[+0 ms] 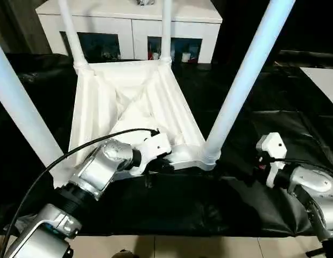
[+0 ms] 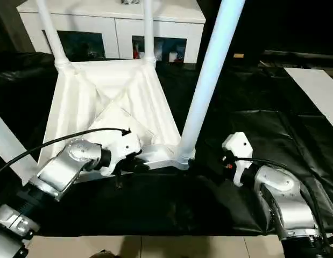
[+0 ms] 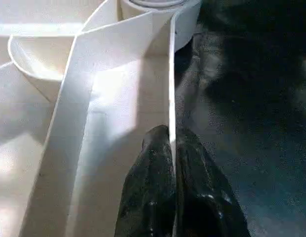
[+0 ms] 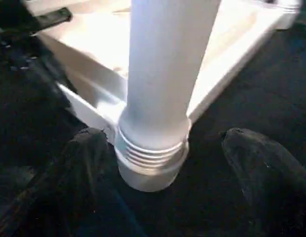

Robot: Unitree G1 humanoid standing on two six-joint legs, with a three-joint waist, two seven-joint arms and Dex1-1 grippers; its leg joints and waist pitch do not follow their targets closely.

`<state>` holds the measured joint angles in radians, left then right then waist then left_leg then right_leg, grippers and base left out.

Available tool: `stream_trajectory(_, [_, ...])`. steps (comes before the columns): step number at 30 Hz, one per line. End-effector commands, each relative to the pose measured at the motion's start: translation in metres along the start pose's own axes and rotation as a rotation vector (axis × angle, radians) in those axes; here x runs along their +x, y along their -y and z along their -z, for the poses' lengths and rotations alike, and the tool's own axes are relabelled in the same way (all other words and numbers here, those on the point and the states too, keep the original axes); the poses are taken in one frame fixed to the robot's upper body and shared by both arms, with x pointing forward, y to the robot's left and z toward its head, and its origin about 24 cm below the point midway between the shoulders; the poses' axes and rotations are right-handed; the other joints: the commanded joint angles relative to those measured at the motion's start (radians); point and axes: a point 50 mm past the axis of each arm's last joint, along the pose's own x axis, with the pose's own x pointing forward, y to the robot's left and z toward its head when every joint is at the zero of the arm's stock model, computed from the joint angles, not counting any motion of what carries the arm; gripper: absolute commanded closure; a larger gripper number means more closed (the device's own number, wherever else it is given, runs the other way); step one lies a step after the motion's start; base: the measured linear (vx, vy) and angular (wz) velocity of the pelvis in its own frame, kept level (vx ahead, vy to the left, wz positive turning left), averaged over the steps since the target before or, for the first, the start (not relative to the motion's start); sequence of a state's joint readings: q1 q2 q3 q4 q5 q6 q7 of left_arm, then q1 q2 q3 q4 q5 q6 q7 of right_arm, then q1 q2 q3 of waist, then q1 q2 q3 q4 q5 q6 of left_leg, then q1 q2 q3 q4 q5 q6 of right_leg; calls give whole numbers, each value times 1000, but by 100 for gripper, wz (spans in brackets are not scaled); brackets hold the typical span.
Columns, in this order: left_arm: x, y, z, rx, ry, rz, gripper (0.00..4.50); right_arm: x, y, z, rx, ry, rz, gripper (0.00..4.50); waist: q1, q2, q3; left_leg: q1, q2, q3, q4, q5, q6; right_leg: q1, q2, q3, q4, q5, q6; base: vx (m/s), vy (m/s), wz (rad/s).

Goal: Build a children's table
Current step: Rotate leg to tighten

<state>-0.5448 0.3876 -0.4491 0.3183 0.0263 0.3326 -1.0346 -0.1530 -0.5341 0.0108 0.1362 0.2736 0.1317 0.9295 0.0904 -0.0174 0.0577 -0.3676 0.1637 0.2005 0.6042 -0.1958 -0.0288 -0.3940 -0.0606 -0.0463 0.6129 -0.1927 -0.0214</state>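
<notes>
The children's table lies upside down on a black cloth, ribbed underside up, with its white legs standing up from the corners. The near right leg rises steeply; its threaded base sits in the corner socket. My left gripper is shut on the thin near rim of the top, one black finger on each side of the wall. My right gripper is open just right of that corner, its fingertips standing on either side of the leg's base with gaps to it.
A white cabinet with glass-fronted doors stands behind the table. A long flat white board lies at the far right. The black cloth ends near me at a strip of pale floor.
</notes>
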Motion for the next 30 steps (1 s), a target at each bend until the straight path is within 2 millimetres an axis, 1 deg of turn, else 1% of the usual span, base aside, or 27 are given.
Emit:
stream_trajectory(1, [10, 16, 4, -1, 22, 116, 447, -1, -1, -4, -15, -6, -36, 28, 3, -15, -60, 12, 72, -36, -70, -158, 79, 44, -97, 50, -79, -218, -199, 0, 0, 0])
stream_trajectory(2, [5, 20, 4, 9, 41, 150, 447, 0, -3, -2, -29, -26, -75, 28, 4, -15, -61, 14, 73, -37, -70, -158, 76, 43, -96, 49, -77, -227, -197, 0, 0, 0])
stream_trajectory(3, [3, 20, 4, 13, 42, 156, 447, 1, -3, -2, -32, -30, -81, 28, 3, -13, -60, 12, 74, -36, -71, -154, 77, 42, -96, 50, -77, -228, -197, 0, 0, 0])
stream_trajectory(4, [0, 22, 5, 28, 40, 180, 447, 3, -4, -1, -42, -41, -97, 28, 4, -12, -62, 14, 74, -36, -71, -153, 76, 41, -95, 49, -77, -225, -198, 0, 0, 0])
stream_trajectory(5, [-2, 24, 6, 40, 32, 194, 447, 4, -4, -1, -50, -47, -102, 28, 3, -16, -61, 12, 73, -36, -71, -149, 77, 40, -95, 49, -74, -224, -198, 0, 0, 0])
stream_trajectory(7, [-5, 25, 9, 57, 15, 200, 447, 7, -5, 1, -63, -57, -112, 28, 1, -13, -60, 13, 73, -36, -72, -161, 75, 38, -94, 48, -76, -235, -195, 0, 0, 0])
stream_trajectory(8, [-6, 25, 10, 60, 13, 206, 447, 9, -5, 1, -66, -62, -127, 28, 0, -13, -60, 13, 73, -36, -73, -165, 72, 38, -95, 48, -77, -242, -194, 0, 0, 0])
stream_trajectory(9, [-7, 25, 11, 62, 11, 208, 447, 10, -7, 1, -69, -66, -145, 28, -1, -16, -59, 13, 73, -37, -73, -170, 67, 38, -94, 48, -77, -254, -192, 0, 0, 0])
stream_trajectory(10, [-8, 25, 12, 64, 10, 208, 447, 12, -9, 2, -72, -71, -168, 28, -2, -15, -60, 13, 73, -37, -74, -171, 66, 39, -95, 48, -77, -255, -191, 0, 0, 0])
stream_trajectory(11, [-8, 25, 12, 65, 9, 207, 447, 12, -10, 2, -74, -73, -179, 28, -2, -18, -60, 14, 74, -36, -73, -172, 65, 37, -94, 49, -78, -252, -190, 0, 0, 0])
stream_trajectory(14, [-11, 22, 12, 72, 4, 194, 447, 16, -17, 4, -86, -97, -268, 28, -1, -17, -63, 13, 73, -36, -72, -163, 67, 39, -95, 50, -75, -224, -194, 0, 0, 0])
stream_trajectory(15, [-11, 21, 12, 73, 3, 193, 447, 17, -17, 5, -88, -101, -277, 28, 1, -21, -64, 14, 74, -35, -72, -154, 71, 39, -95, 50, -73, -210, -197, 0, 0, 0])
stream_trajectory(17, [-11, 21, 12, 74, 4, 191, 447, 17, -17, 5, -89, -104, -285, 28, 4, -19, -63, 15, 75, -34, -72, -150, 74, 38, -95, 50, -72, -198, -205, 0, 0, 0])
stream_trajectory(21, [-11, 20, 12, 78, 4, 191, 447, 23, -14, 4, -93, -91, -276, 28, 2, -20, -63, 14, 73, -35, -73, -162, 65, 39, -95, 49, -73, -217, -204, 0, 0, 0])
stream_trajectory(22, [-11, 20, 12, 78, 4, 192, 447, 25, -14, 3, -91, -84, -274, 28, 2, -22, -63, 14, 73, -35, -72, -162, 65, 39, -95, 49, -73, -218, -204, 0, 0, 0])
stream_trajectory(25, [-11, 21, 12, 79, 4, 193, 447, 26, -13, 1, -86, -72, -273, 28, 4, -20, -65, 15, 74, -35, -72, -147, 68, 39, -94, 50, -70, -193, -208, 0, 0, 0])
stream_trajectory(26, [-11, 21, 12, 79, 3, 194, 449, 26, -13, 1, -84, -69, -275, 46, 4, -21, -65, 14, 74, -35, -72, -142, 70, 40, -95, 49, -68, -180, -210, 0, 0, 0])
stream_trajectory(27, [-11, 21, 13, 78, 3, 195, 449, 27, -13, 1, -84, -68, -275, 46, 4, -22, -66, 14, 74, -34, -71, -140, 72, 40, -95, 49, -68, -174, -211, 0, 0, 0])
stream_trajectory(30, [-11, 21, 13, 76, 1, 196, 450, 27, -14, 2, -78, -67, -286, 83, 4, -21, -65, 14, 74, -34, -71, -149, 70, 40, -95, 49, -70, -190, -210, 0, 0, 0])
